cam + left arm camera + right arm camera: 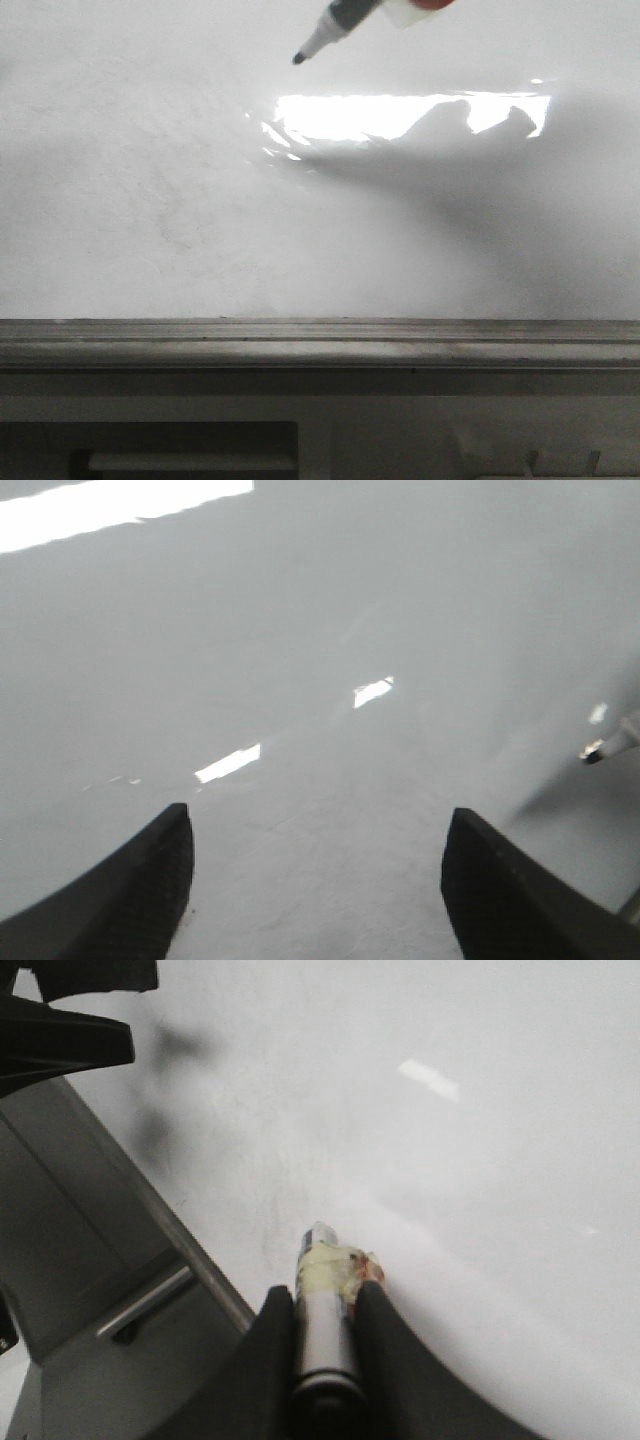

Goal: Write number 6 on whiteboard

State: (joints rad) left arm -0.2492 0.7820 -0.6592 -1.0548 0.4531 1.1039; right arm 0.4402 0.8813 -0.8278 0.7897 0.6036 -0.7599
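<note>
The whiteboard (pixel 150 200) is glossy white with faint smudges and fills most of the front view. I see no marker line on it, so the number 6 is not in view. My right gripper (pixel 322 1300) is shut on a grey marker (pixel 322 1335) wrapped in yellowish tape. In the front view the marker (pixel 338 22) comes in from the top edge, and its dark tip (pixel 298 59) is at or just above the board. My left gripper (pixel 315 880) is open and empty over the bare board (pixel 350 610). The marker tip (pixel 603 747) shows off to its side.
A grey metal ledge (pixel 320 340) runs along the board's near edge and also shows in the right wrist view (pixel 195 1255). A bright rectangular light glare (pixel 400 115) lies on the board, with the arm's shadow beside it. Part of the left arm (pixel 60 1030) shows beyond the ledge.
</note>
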